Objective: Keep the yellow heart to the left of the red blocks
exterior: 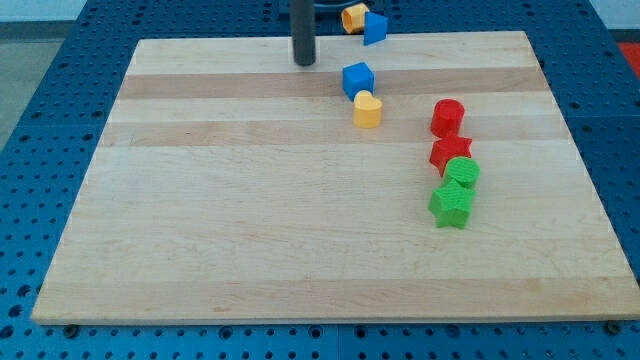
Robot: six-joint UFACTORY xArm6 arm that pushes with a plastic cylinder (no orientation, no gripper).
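The yellow heart [368, 109] lies on the wooden board near the view's top centre, touching the blue cube [357, 78] just above it. The red cylinder [447, 117] and the red star [449, 153] lie to the heart's right, one below the other. My tip [304, 63] stands on the board near its top edge, to the left of the blue cube and up-left of the heart, apart from both.
A green cylinder [462, 173] and a green star [451, 205] sit just below the red star. A yellow block [353, 17] lies off the board's top edge, and a blue block stands on the board at that edge. The board [250, 230] rests on a blue pegboard.
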